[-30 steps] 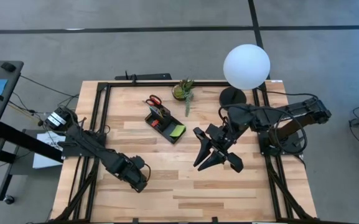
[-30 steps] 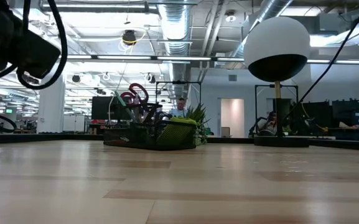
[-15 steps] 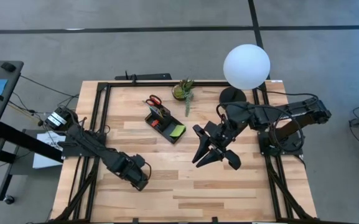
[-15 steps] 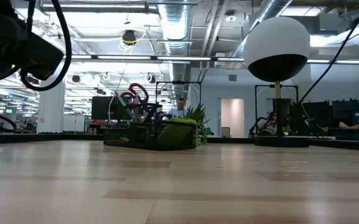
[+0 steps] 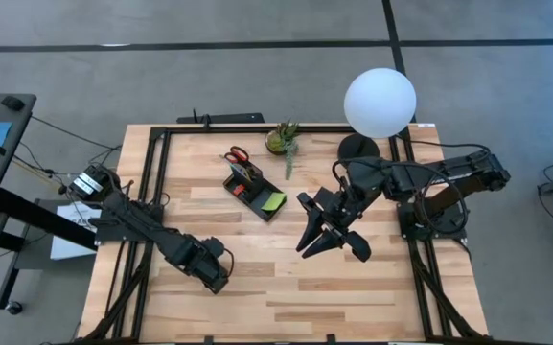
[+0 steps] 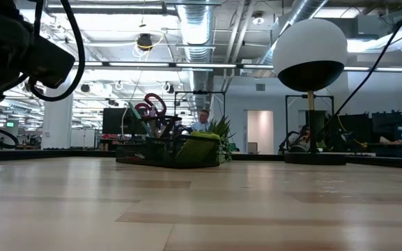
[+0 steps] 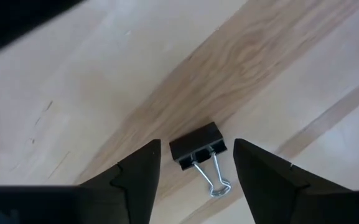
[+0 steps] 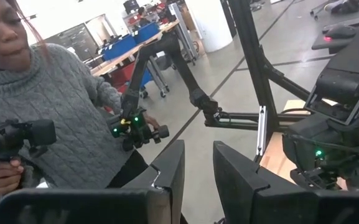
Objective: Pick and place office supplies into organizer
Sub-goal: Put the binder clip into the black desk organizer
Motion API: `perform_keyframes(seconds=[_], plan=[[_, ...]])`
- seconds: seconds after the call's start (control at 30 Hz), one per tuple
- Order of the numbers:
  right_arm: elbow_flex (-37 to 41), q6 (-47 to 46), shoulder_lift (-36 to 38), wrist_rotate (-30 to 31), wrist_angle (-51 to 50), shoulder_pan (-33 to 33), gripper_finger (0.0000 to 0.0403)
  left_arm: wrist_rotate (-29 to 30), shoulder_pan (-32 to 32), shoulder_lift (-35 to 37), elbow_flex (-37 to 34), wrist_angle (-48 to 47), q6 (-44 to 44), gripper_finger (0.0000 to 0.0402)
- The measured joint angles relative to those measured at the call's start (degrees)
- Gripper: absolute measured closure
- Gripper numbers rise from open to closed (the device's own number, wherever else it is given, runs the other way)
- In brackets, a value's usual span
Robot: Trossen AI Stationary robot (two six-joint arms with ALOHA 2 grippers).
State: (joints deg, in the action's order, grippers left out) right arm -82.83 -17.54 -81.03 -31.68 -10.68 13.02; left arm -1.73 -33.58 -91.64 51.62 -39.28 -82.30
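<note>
The light wooden bench (image 5: 286, 287) carries a black organizer (image 5: 254, 190) near its middle. Just beyond the organizer stands a small potted plant (image 5: 283, 140), with a lamp's round black base (image 5: 357, 149) beside that. A black binder clip (image 7: 198, 149) lies on bare wood, well apart from the organizer.

Pale wooden table (image 7: 73, 93): smooth, satin, visible grain. Small black binder clip (image 7: 197, 150): matt body, shiny wire-metal handles. Dark left-arm fingers (image 7: 139, 180): matt plastic. White globe lamp (image 5: 380, 103): smooth, matt.

Grey floor (image 5: 257, 67) surrounds the wooden table (image 5: 257, 278); ceiling ducts (image 6: 201, 28), perhaps a doorway (image 6: 260, 132), lie behind.
</note>
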Motion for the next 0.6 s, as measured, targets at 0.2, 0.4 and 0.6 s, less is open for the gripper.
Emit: perform_keyframes(seconds=[0.2,0.4,0.6], plan=[[0.00,0.00,0.00,-0.02,-0.02,0.11,0.0327,-1.35,-0.21,0.00,-0.02,-0.07,-1.90,0.0183],[0.00,0.00,0.00,-0.04,-0.06,0.11,0.0327,-1.04,-0.93,0.00,-0.02,0.26,-4.60,0.0191],[0.02,0.02,0.00,-0.04,-0.09,0.11,0.0327,-1.08,-0.93,-0.04,-0.02,0.86,-5.24,0.0195]])
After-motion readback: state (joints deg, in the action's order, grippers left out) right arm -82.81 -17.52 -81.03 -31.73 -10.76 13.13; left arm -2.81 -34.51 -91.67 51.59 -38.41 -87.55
